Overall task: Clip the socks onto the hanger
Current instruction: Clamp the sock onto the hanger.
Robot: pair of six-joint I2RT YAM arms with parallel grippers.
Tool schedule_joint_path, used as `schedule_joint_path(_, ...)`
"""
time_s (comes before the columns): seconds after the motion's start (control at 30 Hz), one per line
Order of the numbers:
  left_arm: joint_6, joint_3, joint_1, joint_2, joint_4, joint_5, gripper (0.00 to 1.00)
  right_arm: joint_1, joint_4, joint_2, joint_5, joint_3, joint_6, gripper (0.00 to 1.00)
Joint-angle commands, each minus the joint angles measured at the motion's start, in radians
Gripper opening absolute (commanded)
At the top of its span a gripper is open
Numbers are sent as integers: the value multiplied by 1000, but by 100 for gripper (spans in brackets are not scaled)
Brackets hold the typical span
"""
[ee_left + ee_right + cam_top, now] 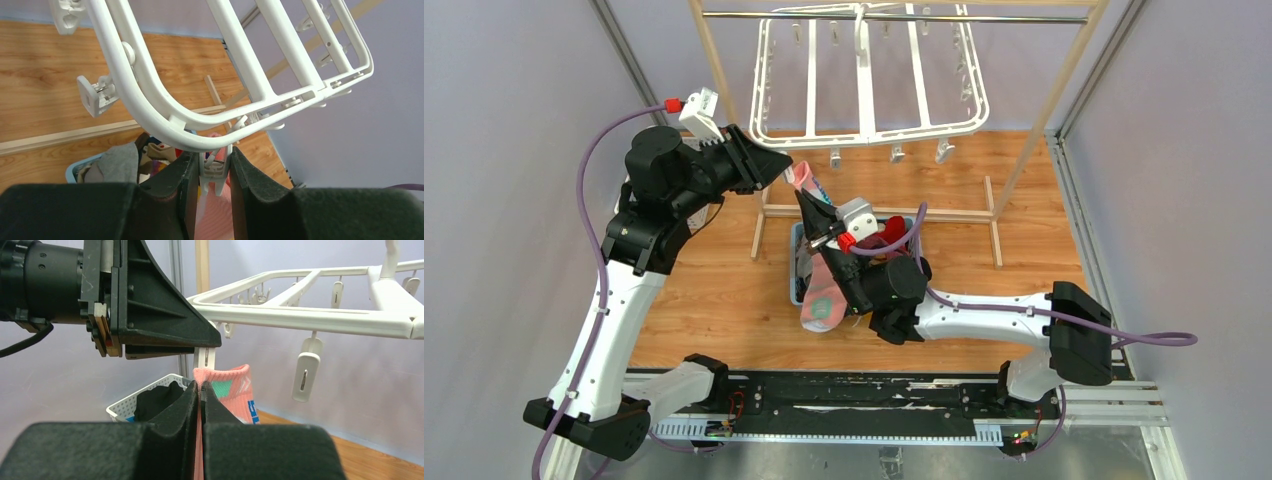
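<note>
The white hanger (864, 130) hangs from a metal rail. My left gripper (781, 168) is at its front left corner, shut on one dangling white clip (216, 172) and squeezing it between the pads. My right gripper (807, 200) is shut on the cuff of a pink sock (822, 300) with teal and blue marks. It holds the cuff (227, 385) just under that clip (205, 357), and the rest of the sock hangs down over the basket. In the left wrist view the pink sock (220, 215) shows right below the clip's open tips.
A pale blue basket (796, 262) on the wooden floor holds more socks, red (889, 232) and grey (120, 160) among them. A wooden rack (1024, 150) with a metal rail (894, 16) carries the hanger. Other clips (306, 371) dangle along the frame.
</note>
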Motion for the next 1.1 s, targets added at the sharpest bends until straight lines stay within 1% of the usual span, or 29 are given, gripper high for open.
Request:
schedule_joint_path(0.0,8,-6,-1,-15,-2,-16,0,17,21,4,-29,44,13,0)
schedule_joint_path(0.57,6,10,-1,-21,-12,-21,0,16,-50,24,-61,78,32,0)
schedule_joint_path(0.77,4,17,-1,-19,-17,-18,0,16,-22,9,-31,24,35,0)
schedule_joint_path(1.07,-12,17,-1,-23,-17,-11,0,9,-15,23,-33,27,42,0)
